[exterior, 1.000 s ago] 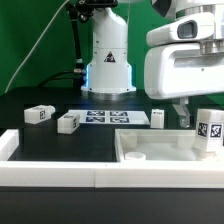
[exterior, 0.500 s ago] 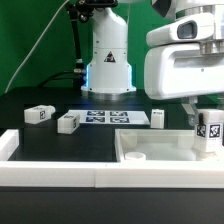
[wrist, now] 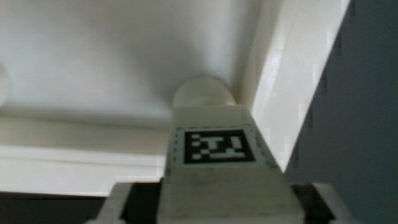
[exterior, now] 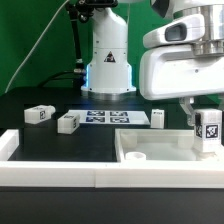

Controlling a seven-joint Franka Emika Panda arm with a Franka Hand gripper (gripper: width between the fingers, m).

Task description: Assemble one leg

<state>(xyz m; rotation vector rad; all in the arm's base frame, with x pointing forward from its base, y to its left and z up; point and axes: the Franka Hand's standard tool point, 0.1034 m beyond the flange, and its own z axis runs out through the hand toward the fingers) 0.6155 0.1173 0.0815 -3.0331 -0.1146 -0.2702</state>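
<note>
My gripper (exterior: 203, 116) is shut on a leg (exterior: 208, 132), a small white block with a square tag, and holds it upright at the exterior view's right. The leg's lower end is over the near right corner of the large flat white square piece with a raised rim (exterior: 150, 140); whether it touches is unclear. In the wrist view the leg (wrist: 217, 130) runs from between the fingers (wrist: 134, 205) of my gripper (wrist: 219, 208) toward the piece's inner corner (wrist: 276, 70). Three more legs lie on the black table: one (exterior: 40, 114), a second (exterior: 68, 122), a third (exterior: 159, 118).
The marker board (exterior: 112, 118) lies flat between the loose legs. The arm's white base (exterior: 108, 62) stands behind it. A low white rail (exterior: 50, 176) runs along the front and the exterior view's left edge of the table.
My gripper has turned slightly in place. The loose legs have not moved.
</note>
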